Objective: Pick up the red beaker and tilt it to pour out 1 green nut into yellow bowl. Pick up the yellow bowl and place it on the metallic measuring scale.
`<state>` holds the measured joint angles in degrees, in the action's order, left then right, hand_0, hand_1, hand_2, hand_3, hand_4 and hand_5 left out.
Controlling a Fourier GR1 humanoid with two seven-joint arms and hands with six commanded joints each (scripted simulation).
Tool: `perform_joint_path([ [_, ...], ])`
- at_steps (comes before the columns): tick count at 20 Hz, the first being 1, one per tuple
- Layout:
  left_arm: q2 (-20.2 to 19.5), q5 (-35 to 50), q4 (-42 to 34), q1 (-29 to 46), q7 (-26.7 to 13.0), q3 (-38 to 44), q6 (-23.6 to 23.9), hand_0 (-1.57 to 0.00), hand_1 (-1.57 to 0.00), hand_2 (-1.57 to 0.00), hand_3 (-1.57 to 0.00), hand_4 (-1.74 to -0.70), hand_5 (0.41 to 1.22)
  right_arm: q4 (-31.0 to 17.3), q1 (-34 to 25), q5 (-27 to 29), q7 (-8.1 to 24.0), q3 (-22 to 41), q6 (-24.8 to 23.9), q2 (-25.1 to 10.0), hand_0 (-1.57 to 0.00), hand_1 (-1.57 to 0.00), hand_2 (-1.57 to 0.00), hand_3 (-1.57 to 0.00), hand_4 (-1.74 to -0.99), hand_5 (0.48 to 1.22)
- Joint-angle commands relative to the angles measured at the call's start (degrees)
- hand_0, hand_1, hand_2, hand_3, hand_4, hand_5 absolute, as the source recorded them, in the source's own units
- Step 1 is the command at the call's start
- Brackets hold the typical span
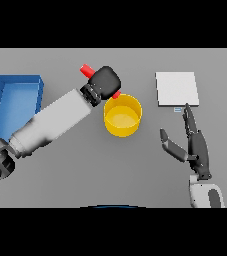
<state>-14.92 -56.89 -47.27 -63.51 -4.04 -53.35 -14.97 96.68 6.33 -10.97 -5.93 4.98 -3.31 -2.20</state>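
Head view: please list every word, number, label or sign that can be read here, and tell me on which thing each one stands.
No text can be read in this view.
metallic measuring scale: a small pale blue patch at its front edge, perhaps a display; too small to read.
red beaker, held in the left hand: no marks visible.
yellow bowl: plain.
blue bin: plain.

I see flat, even light on the table (135, 165), no glare, only faint soft shadows; edges look slightly blurred.
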Motion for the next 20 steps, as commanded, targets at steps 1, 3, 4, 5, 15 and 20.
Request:
perform_joint_path([
  [1,-0.22,-0.78,0.08,-0.59,0.72,-1.36,-0.82,-1.57,-1.57,-1.57,-1.52,-1.73,1.22,-0.21,-0.18,-0.21,1.21,0.0,-0.22,0.11,0.0,0.0,0.0,0.0,-1.291,0.634],
  [3,-0.16,-2.38,0.29,-1.68,1.46,-4.05,-1.8,-1.57,-1.57,-1.57,-1.54,-1.74,1.22,-0.11,-0.63,-0.57,0.69,0.23,-0.55,0.39,0.0,0.0,0.0,0.0,-1.291,0.631],
  [4,-0.2,-3.35,0.84,-2.43,1.34,-5.19,-1.66,-1.57,-1.57,-1.57,-1.55,-1.74,1.22,-0.52,-0.66,-0.77,1.2,-0.08,-0.7,0.02,0.0,0.0,0.0,0.0,-1.288,0.627],
  [5,-0.16,-3.93,0.84,-3.17,1.9,-6.2,-1.66,-1.57,-1.57,-1.57,-1.55,-1.74,1.221,-0.64,-0.52,-1.1,1.37,0.16,-1.0,0.38,0.0,0.0,0.0,0.0,-1.286,0.618],
  [15,2.35,-8.93,7.73,-11.12,6.98,-15.62,-2.88,-1.57,-1.57,-1.57,-1.57,-1.73,1.221,-0.6,-0.23,-3.91,1.74,0.92,-2.38,0.1,0.0,0.0,0.0,0.0,-1.214,0.589],
  [20,2.34,-11.1,8.28,-13.61,9.48,-20.04,-0.76,-1.57,-1.57,-1.57,-1.57,-1.73,1.221,-0.86,-0.75,-4.92,0.68,1.11,-3.14,0.1,0.0,0.0,0.0,0.0,-1.21,0.594],
])
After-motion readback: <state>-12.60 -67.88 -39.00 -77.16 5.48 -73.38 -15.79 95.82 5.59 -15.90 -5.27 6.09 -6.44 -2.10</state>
